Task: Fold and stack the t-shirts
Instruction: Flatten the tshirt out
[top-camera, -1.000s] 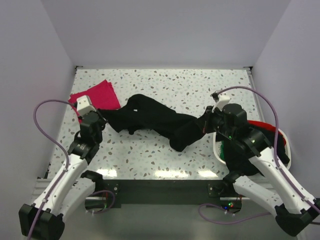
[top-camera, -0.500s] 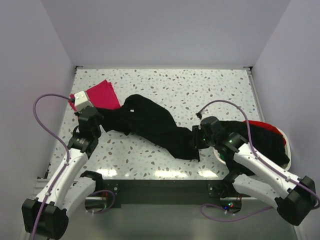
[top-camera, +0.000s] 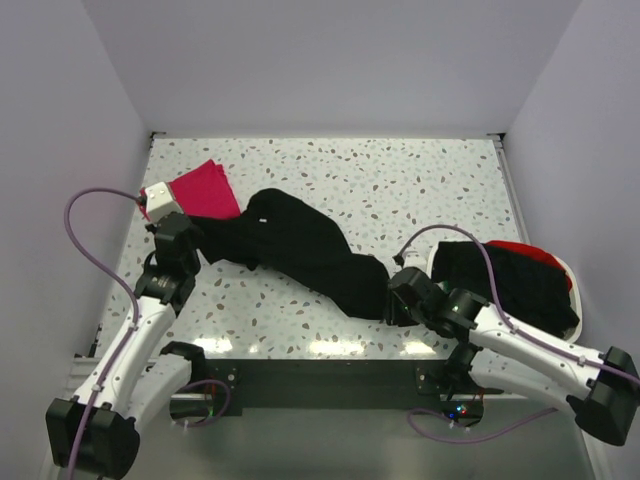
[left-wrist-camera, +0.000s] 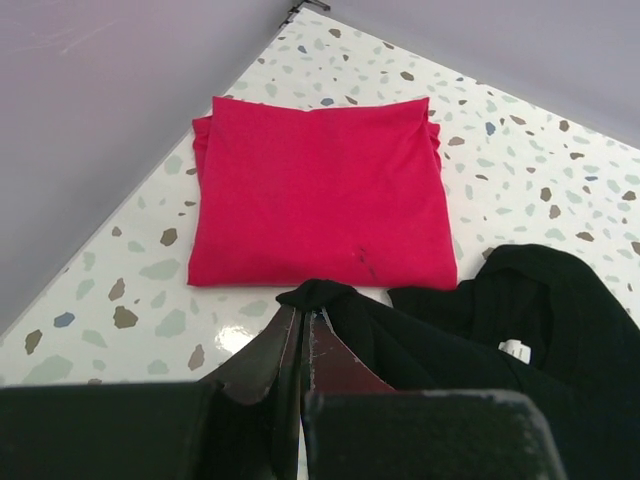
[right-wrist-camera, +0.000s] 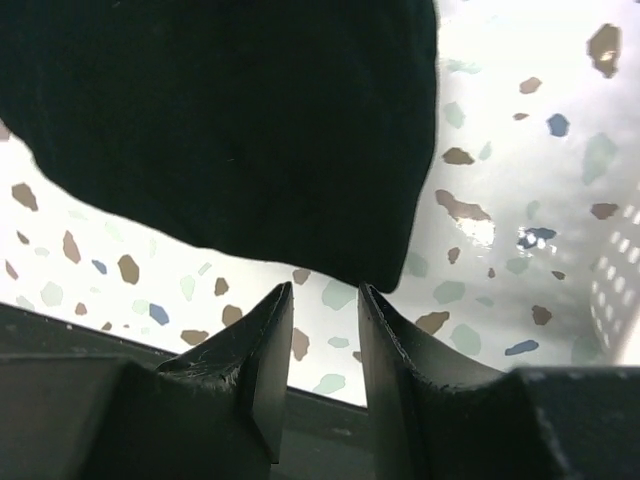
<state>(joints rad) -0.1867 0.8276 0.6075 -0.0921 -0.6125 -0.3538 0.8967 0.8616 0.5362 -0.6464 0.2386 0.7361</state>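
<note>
T-shirt (top-camera: 300, 250), black, axis far-left to near-right; left end effector (left-wrist-camera: 305, 313) grips it, right end effector (right-wrist-camera: 325, 296) released.

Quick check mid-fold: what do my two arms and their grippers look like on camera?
The left arm and right arm have white shells with black joints. A purple cable loops off each wrist. The left wrist carries a white camera box. The left gripper and right gripper have dark, wedge-shaped fingers tapering to tips.
</note>
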